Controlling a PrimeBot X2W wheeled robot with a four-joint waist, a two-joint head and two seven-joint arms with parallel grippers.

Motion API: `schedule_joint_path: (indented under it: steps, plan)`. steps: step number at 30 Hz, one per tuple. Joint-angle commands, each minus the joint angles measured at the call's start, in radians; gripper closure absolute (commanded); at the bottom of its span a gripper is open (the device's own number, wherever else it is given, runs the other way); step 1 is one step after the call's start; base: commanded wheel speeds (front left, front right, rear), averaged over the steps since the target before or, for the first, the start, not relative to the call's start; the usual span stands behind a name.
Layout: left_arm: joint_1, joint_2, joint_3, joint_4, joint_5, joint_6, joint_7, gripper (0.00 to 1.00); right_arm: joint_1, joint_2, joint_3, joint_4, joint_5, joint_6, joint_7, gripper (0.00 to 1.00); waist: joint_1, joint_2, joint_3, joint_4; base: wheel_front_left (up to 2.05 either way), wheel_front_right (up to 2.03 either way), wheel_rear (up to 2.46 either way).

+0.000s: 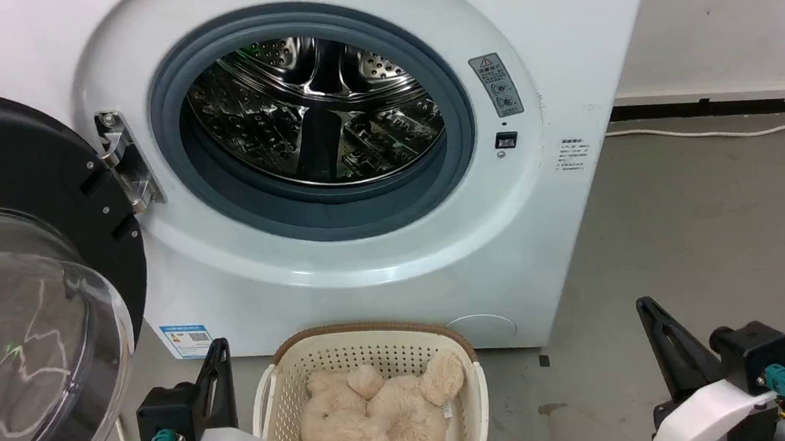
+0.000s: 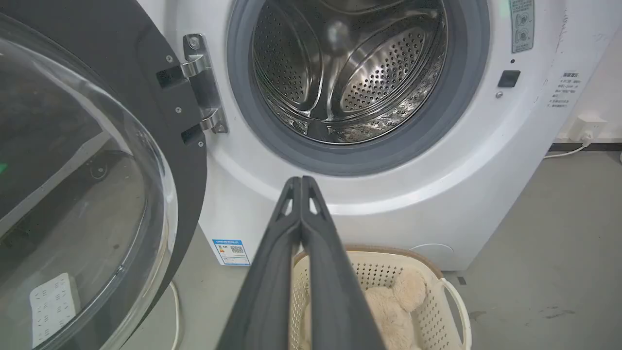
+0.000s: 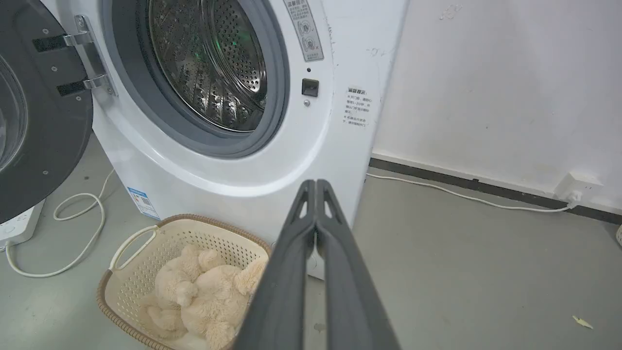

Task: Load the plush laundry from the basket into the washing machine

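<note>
The cream-beige plush laundry (image 1: 381, 420) lies curled in the cream perforated basket (image 1: 286, 386) on the floor, right in front of the white washing machine (image 1: 549, 57). The machine's door (image 1: 28, 281) hangs open at the left and its steel drum (image 1: 315, 110) is bare. My left gripper (image 1: 219, 349) is shut with nothing in it, just left of the basket. My right gripper (image 1: 645, 305) is shut and holds nothing, well to the basket's right. The left wrist view has the left gripper (image 2: 301, 181) above the basket (image 2: 427, 311) and plush laundry (image 2: 388, 306); the right wrist view has the right gripper (image 3: 316, 183) beside the basket (image 3: 131, 277) and plush laundry (image 3: 204, 287).
A white cable (image 3: 73, 233) loops on the grey floor left of the machine, near a white power strip (image 3: 14, 226). Another white cable (image 3: 461, 194) runs along the wall's black skirting to a socket (image 3: 578, 187). Bare floor (image 1: 706, 235) spreads to the machine's right.
</note>
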Motion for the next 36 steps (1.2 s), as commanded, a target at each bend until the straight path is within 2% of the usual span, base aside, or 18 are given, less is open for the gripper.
schedule_joint_path:
  steps: [1,34,35,36]
  plan:
    - [-0.015,0.000,0.003,-0.005,0.001,-0.004,0.000,1.00,-0.012,0.004,-0.002,0.002,-0.008,0.001,0.000,1.00,0.0000,0.0000,0.000,0.000,0.00,0.00,0.00]
    - [-0.015,0.000,0.003,-0.005,0.001,-0.004,0.000,1.00,-0.012,0.004,-0.002,0.002,-0.008,0.001,0.000,1.00,0.0000,0.0000,0.000,0.000,0.00,0.00,0.00]
    - [0.000,0.000,0.000,0.000,0.000,0.000,0.000,0.00,0.000,0.000,0.000,0.000,0.000,0.000,0.000,0.00,0.0000,0.0000,0.000,0.000,0.00,0.00,0.00]
    - [0.000,0.000,-0.001,0.000,0.000,0.000,-0.001,0.00,0.000,0.000,0.001,0.000,0.001,0.000,0.000,0.00,0.0000,0.0000,0.000,0.000,0.00,0.00,0.00]
